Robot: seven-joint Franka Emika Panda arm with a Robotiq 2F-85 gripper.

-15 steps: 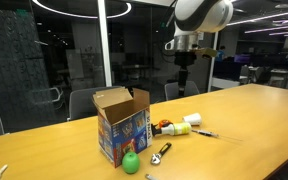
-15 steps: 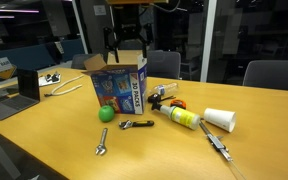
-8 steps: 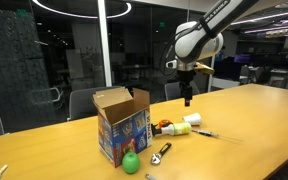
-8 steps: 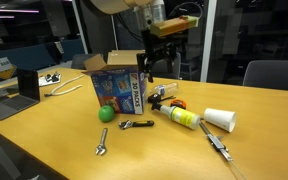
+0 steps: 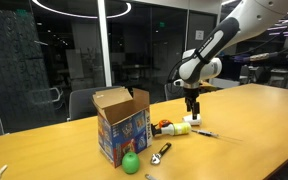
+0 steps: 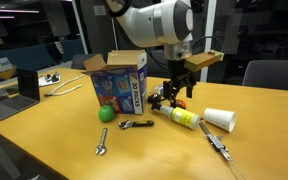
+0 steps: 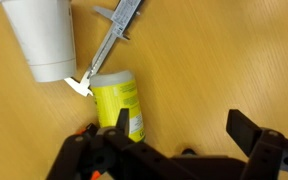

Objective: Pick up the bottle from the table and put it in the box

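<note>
The bottle (image 7: 118, 100), yellow-green with a white end, lies on its side on the wooden table; it shows in both exterior views (image 6: 184, 118) (image 5: 177, 129). The box (image 6: 119, 85), blue-sided with its brown flaps open, stands upright beside the items (image 5: 122, 125). My gripper (image 7: 184, 132) (image 6: 176, 92) (image 5: 192, 108) is open and empty, over the table, well above the bottle. In the wrist view one finger overlaps the bottle's side, and mostly bare table shows between the fingers.
A short white cylinder (image 7: 39, 35) and a slim metal tool (image 7: 114, 35) lie by the bottle's white end. A small orange object (image 6: 179, 104), a green ball (image 6: 106, 113), two wrenches (image 6: 136, 124) (image 6: 102, 145) and a laptop (image 6: 26, 85) share the table.
The arm has come down towards the bottle but is still well above it. The gripper stays open; no object has moved.
</note>
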